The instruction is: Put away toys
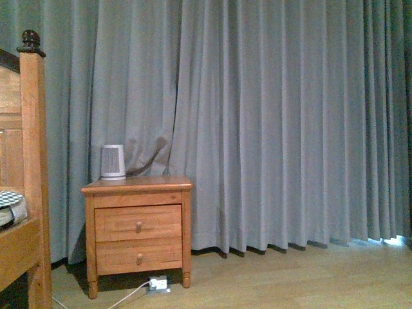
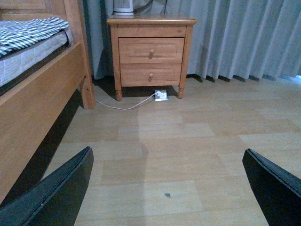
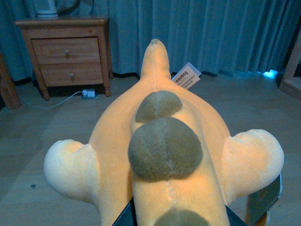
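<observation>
The orange-yellow plush animal point(image 3: 162, 141) fills the right wrist view, held above the wooden floor. It has dark grey-brown spots down its back, pale stubby limbs on both sides and a white tag near its far end. My right gripper point(image 3: 176, 219) is shut on its near end, with only dark finger edges showing under the plush. The left gripper point(image 2: 167, 188) is open over bare floor, nothing between its black fingers point(image 2: 56, 193). Neither arm shows in the front view.
A wooden nightstand point(image 1: 137, 228) with two drawers stands against the grey curtain point(image 1: 277, 116), a white ribbed device point(image 1: 112, 162) on top. A power strip point(image 1: 158, 284) with a white cable lies at its foot. A wooden bed frame point(image 2: 42, 99) with a checked blanket is at the left.
</observation>
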You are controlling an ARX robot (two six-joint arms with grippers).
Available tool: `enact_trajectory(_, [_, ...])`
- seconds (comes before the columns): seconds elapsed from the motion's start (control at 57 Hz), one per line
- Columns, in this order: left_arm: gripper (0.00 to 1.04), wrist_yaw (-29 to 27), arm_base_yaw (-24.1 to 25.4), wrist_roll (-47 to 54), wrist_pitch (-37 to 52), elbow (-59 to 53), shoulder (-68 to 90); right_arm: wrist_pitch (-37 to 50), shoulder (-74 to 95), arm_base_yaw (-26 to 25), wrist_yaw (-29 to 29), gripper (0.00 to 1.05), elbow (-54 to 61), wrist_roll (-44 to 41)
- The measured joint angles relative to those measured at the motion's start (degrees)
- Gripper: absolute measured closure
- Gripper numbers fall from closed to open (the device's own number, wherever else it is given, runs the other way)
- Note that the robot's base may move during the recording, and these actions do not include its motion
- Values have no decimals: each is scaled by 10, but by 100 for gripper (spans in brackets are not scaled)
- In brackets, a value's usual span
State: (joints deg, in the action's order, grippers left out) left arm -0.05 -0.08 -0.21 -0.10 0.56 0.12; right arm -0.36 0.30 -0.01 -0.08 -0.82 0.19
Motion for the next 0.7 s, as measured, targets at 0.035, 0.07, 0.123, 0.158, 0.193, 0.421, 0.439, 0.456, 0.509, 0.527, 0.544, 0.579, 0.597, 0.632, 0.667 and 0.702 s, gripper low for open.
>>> enact_trajectory(0.035, [6, 0, 0, 0, 0, 0, 0, 0, 0, 0, 0, 97, 0, 0])
enact_trajectory(0.07, [6, 0, 0, 0, 0, 0, 0, 0, 0, 0, 0, 97, 0, 0])
enact_trajectory(0.123, [6, 0, 0, 0, 0, 0, 0, 0, 0, 0, 0, 97, 0, 0])
enact_trajectory(0.158, [6, 0, 0, 0, 0, 0, 0, 0, 0, 0, 0, 97, 0, 0])
enact_trajectory(0.193, [6, 0, 0, 0, 0, 0, 0, 0, 0, 0, 0, 97, 0, 0])
enact_trajectory(0.421, [6, 0, 0, 0, 0, 0, 0, 0, 0, 0, 0, 97, 0, 0])
enact_trajectory(0.439, [6, 0, 0, 0, 0, 0, 0, 0, 0, 0, 0, 97, 0, 0])
enact_trajectory(0.456, [6, 0, 0, 0, 0, 0, 0, 0, 0, 0, 0, 97, 0, 0])
enact_trajectory(0.509, [6, 0, 0, 0, 0, 0, 0, 0, 0, 0, 0, 97, 0, 0])
enact_trajectory(0.527, [6, 0, 0, 0, 0, 0, 0, 0, 0, 0, 0, 97, 0, 0])
enact_trajectory(0.544, [6, 0, 0, 0, 0, 0, 0, 0, 0, 0, 0, 97, 0, 0])
enact_trajectory(0.579, [6, 0, 0, 0, 0, 0, 0, 0, 0, 0, 0, 97, 0, 0])
enact_trajectory(0.597, [6, 0, 0, 0, 0, 0, 0, 0, 0, 0, 0, 97, 0, 0])
enact_trajectory(0.632, [6, 0, 0, 0, 0, 0, 0, 0, 0, 0, 0, 97, 0, 0])
enact_trajectory(0.667, [6, 0, 0, 0, 0, 0, 0, 0, 0, 0, 0, 97, 0, 0])
enact_trajectory(0.702, [6, 0, 0, 0, 0, 0, 0, 0, 0, 0, 0, 97, 0, 0])
